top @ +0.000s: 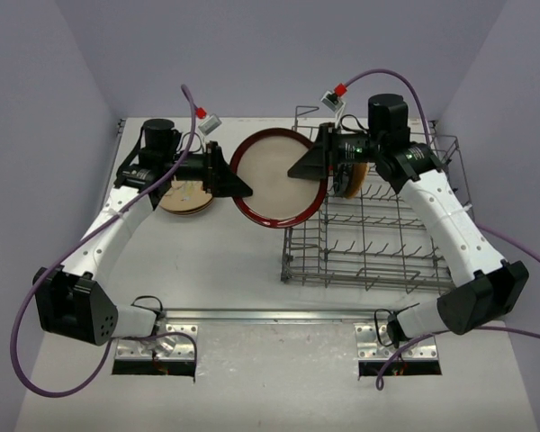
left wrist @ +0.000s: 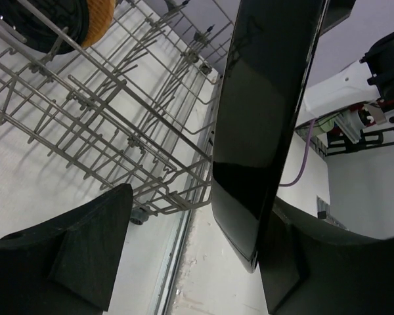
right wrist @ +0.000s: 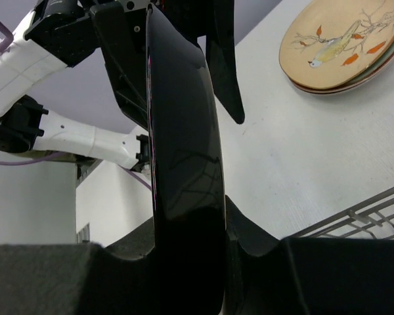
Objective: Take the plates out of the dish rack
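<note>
Top looks down; close wrist cameras apparently share one plate [left wrist: 262, 131].

White table [top: 243, 270], pale lilac walls [top: 270, 54], metal rail [top: 279, 314] at near edge

**No legible writing in any view**

No text, brand, number or sign can be read in these pictures. In the top view a small white left tag [top: 209, 123] hangs on the purple cable [top: 191, 101] above the left arm [top: 117, 225]. A matching right tag [top: 331, 99] sits above the right arm [top: 445, 211]. Either may carry print, but both are too small to tell. The tan plate [right wrist: 341, 42] on the bench [right wrist: 295, 144] bears only a painted bird and sprigs.
</note>
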Robot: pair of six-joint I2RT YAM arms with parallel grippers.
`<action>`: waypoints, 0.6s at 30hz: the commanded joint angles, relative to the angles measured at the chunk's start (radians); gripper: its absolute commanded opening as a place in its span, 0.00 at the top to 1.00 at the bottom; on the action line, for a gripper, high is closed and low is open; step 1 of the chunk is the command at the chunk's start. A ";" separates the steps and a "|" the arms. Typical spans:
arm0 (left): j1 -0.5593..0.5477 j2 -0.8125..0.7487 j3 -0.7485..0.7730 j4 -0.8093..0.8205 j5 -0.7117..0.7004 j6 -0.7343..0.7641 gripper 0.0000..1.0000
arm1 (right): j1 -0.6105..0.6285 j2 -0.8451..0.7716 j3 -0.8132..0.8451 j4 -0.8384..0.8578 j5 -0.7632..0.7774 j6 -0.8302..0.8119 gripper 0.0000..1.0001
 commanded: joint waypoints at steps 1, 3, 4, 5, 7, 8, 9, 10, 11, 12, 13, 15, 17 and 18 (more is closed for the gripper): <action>0.004 0.004 0.015 0.081 0.021 -0.033 0.47 | 0.015 -0.016 0.017 0.166 -0.121 0.075 1.00; 0.004 -0.001 0.005 0.122 0.051 -0.064 0.58 | 0.016 -0.007 0.016 0.167 -0.124 0.082 1.00; 0.004 -0.005 -0.003 0.147 0.069 -0.086 0.66 | 0.017 -0.001 0.015 0.168 -0.124 0.086 1.00; 0.005 -0.011 -0.012 0.175 0.086 -0.109 0.76 | 0.018 0.005 0.015 0.169 -0.124 0.090 1.00; 0.009 -0.024 -0.038 0.229 0.107 -0.163 0.91 | 0.018 0.014 0.010 0.179 -0.124 0.103 1.00; 0.014 -0.029 -0.046 0.252 0.113 -0.197 0.98 | 0.018 0.015 0.007 0.183 -0.123 0.109 1.00; 0.020 -0.033 -0.052 0.266 0.117 -0.219 1.00 | 0.019 0.016 0.004 0.186 -0.121 0.111 1.00; 0.034 -0.037 -0.062 0.300 0.119 -0.242 1.00 | 0.019 0.017 0.001 0.186 -0.118 0.112 1.00; 0.051 -0.041 -0.075 0.349 0.121 -0.270 1.00 | 0.018 0.017 -0.001 0.185 -0.114 0.112 1.00; 0.062 -0.053 -0.098 0.373 0.119 -0.305 1.00 | 0.018 0.015 -0.002 0.182 -0.109 0.111 0.96; 0.086 -0.063 -0.116 0.416 0.112 -0.334 1.00 | 0.018 0.015 -0.002 0.177 -0.108 0.107 0.88; 0.118 -0.092 -0.172 0.529 0.109 -0.430 1.00 | 0.018 0.015 0.000 0.159 -0.095 0.096 0.58; 0.188 -0.117 -0.230 0.630 0.109 -0.532 1.00 | 0.018 0.012 0.007 0.132 -0.067 0.073 0.24; 0.221 -0.119 -0.238 0.638 0.109 -0.551 1.00 | 0.018 0.011 0.018 0.118 -0.044 0.062 0.14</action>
